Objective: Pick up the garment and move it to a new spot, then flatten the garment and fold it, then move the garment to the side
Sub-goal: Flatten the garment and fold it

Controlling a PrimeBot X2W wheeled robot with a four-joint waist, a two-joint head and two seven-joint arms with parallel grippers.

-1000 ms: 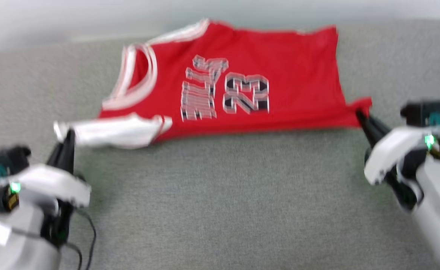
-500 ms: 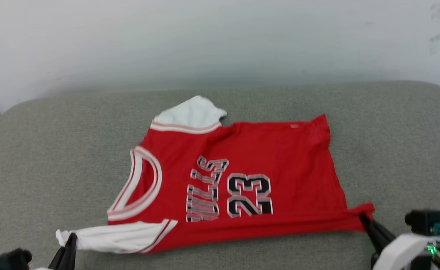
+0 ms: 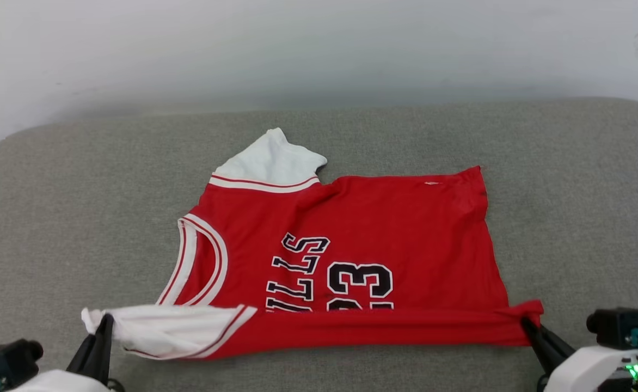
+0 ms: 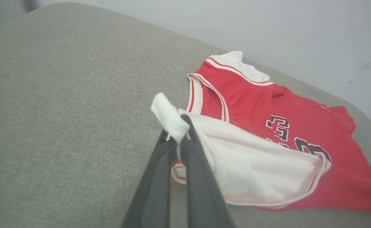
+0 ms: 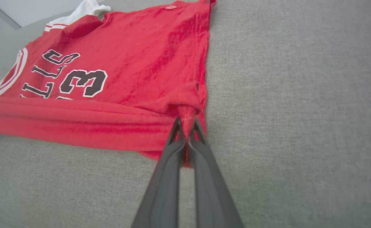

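The left gripper, clamped on the shirt's white sleeve, and the right gripper, clamped on its hem corner, have drawn the near edge over the print on the cushion, starting the fold.

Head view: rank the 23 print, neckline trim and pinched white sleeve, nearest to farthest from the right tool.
1. 23 print, centre.
2. Neckline trim, further left.
3. White sleeve, far left, in the left tool.
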